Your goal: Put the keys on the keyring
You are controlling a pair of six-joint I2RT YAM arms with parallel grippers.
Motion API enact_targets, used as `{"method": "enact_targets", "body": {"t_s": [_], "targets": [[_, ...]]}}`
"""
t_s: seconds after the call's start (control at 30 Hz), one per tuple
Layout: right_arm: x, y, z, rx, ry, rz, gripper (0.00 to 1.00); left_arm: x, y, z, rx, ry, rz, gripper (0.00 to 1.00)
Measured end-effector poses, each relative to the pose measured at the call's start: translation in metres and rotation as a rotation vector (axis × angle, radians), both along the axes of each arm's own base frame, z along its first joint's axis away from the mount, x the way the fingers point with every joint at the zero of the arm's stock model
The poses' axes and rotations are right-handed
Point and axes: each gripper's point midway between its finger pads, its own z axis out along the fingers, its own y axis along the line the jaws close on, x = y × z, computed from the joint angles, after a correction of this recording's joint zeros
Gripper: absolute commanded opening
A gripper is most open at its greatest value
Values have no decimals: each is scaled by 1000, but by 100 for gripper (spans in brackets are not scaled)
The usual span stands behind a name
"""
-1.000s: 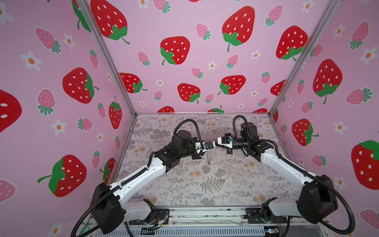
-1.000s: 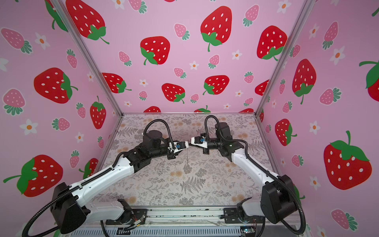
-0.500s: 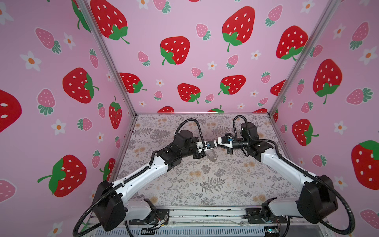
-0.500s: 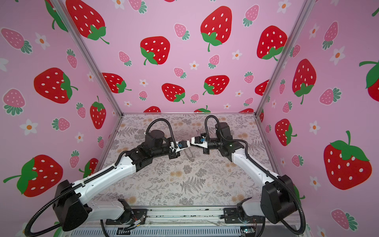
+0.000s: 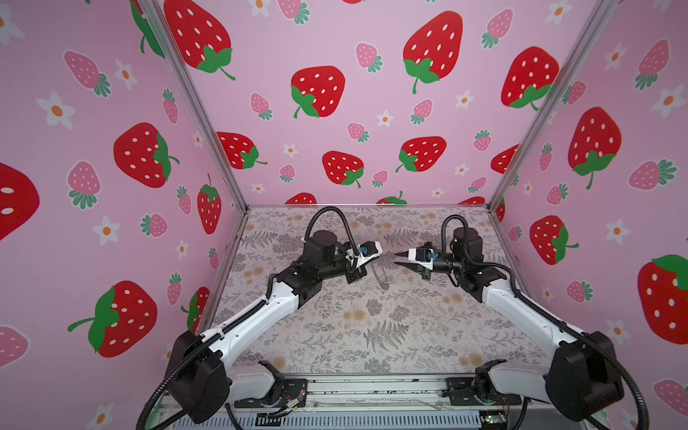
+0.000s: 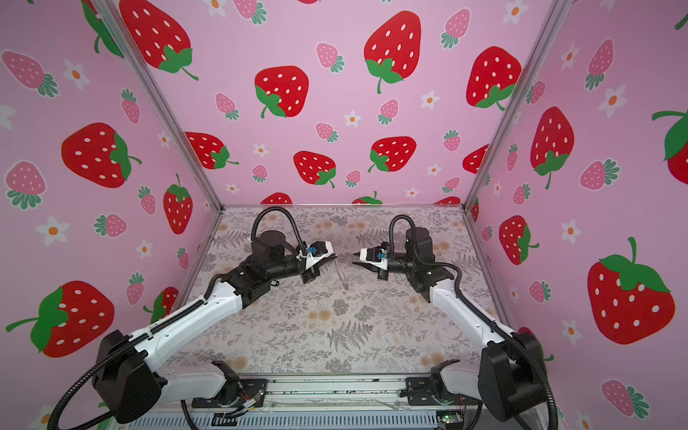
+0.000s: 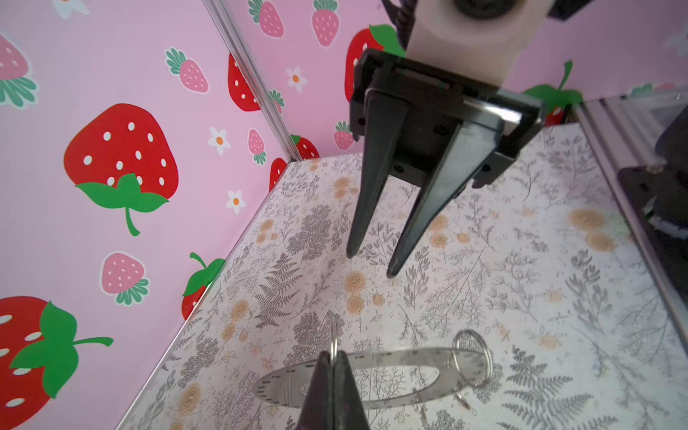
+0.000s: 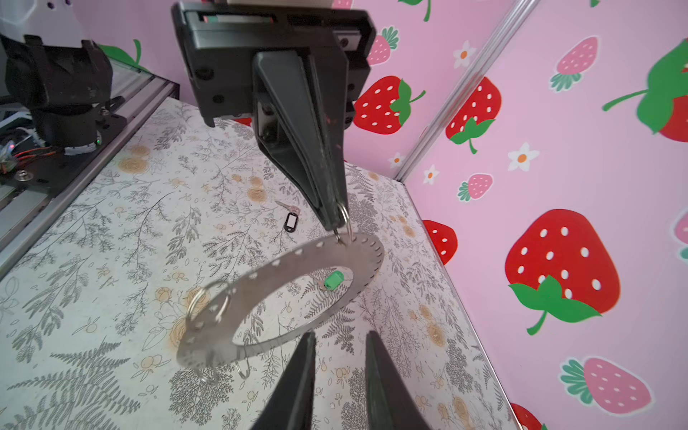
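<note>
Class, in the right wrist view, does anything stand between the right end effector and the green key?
Yes. The keyring, held aloft by the shut left end effector, lies between the open right end effector and the green key, which shows through its centre hole on the table.

Bright, even light, faint shadows
Top views bow at edges; left gripper [image 7: 332, 359] soft-focused in its wrist view

Green key [image 8: 333, 280], grey keyring [image 8: 368, 266], strawberry-patterned pink walls [image 5: 376, 93].
</note>
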Motion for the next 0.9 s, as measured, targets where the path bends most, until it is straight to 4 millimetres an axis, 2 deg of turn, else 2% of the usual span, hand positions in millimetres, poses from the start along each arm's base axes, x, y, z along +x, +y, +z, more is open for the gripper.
{"method": "enact_targets", "body": {"t_s": [0.23, 0.57, 0.9], "targets": [[-6, 4, 17, 60, -11, 41, 26, -9, -8, 12, -141, 30, -75, 0], [-12, 17, 21, 87, 46, 105, 24, -16, -16, 34, -238, 8, -149, 0], [-20, 21, 32, 120, 52, 152, 20, -22, -18, 33, -244, 7, -182, 0]]}}
